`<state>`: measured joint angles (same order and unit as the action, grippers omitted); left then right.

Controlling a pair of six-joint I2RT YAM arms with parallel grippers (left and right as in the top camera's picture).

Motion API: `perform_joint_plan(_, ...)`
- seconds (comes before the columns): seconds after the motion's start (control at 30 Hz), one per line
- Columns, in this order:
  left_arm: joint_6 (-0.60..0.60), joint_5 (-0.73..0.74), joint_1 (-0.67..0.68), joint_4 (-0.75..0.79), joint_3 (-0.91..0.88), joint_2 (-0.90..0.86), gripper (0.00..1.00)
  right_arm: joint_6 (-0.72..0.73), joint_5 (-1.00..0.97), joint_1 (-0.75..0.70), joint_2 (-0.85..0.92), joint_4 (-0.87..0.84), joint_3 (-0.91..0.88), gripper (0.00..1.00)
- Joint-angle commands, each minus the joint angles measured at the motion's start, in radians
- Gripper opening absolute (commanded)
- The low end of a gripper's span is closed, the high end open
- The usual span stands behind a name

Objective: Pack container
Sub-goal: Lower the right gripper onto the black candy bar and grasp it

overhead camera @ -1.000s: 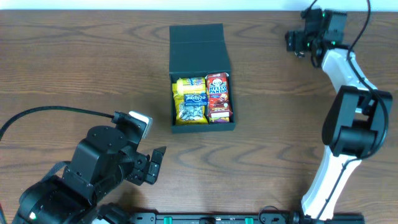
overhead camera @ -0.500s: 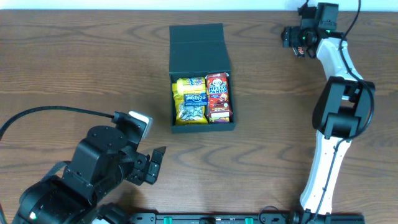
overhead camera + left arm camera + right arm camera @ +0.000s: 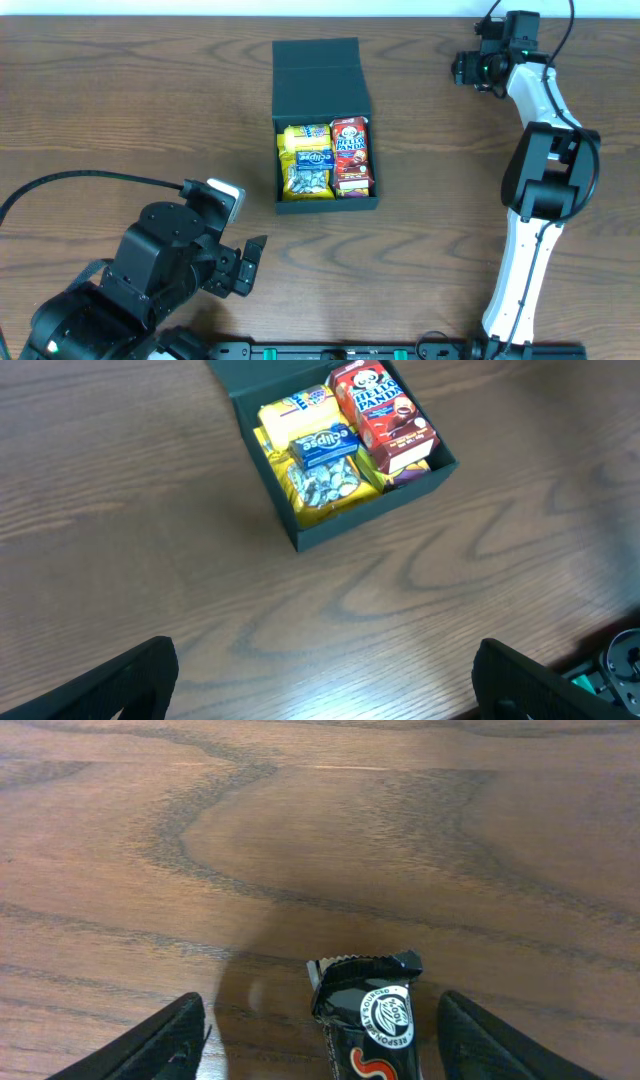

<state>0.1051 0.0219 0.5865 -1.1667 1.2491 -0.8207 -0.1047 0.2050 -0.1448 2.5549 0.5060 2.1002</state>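
Note:
The container (image 3: 328,207) is a dark square box at the table's middle, its flap lid (image 3: 318,65) laid open toward the far side. It holds yellow snack packets (image 3: 305,172), a blue gum pack (image 3: 314,158) and a red snack carton (image 3: 352,155). It also shows in the left wrist view (image 3: 340,528). My left gripper (image 3: 250,262) is open and empty near the front left, over bare wood (image 3: 325,685). My right gripper (image 3: 468,68) is open at the far right. A dark candy bar (image 3: 368,1015) lies on the table between its fingers (image 3: 320,1050), untouched.
A black cable (image 3: 60,185) loops across the front left of the table. The right arm's white links (image 3: 545,95) stretch along the right side. The table's far edge (image 3: 400,14) runs just behind the right gripper.
The right arm has swung and straightened toward the far edge, and its gripper has shifted slightly left. The left arm and the container have not moved.

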Motion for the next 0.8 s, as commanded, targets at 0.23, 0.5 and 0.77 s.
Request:
perform_joint_plan(0.23,0.007,-0.006,0.002,-0.001,0.012,0.003,0.95,0.022,-0.037,-0.015,0.019,0.022,0.024,0.63)
perform_joint_plan(0.5,0.007,-0.006,0.002,-0.001,0.012,0.003,0.95,0.023,-0.036,-0.014,0.019,0.04,0.024,0.38)
perform_joint_plan(0.77,0.007,-0.006,0.002,-0.001,0.012,0.003,0.95,0.022,-0.036,-0.014,0.019,0.046,0.024,0.27)
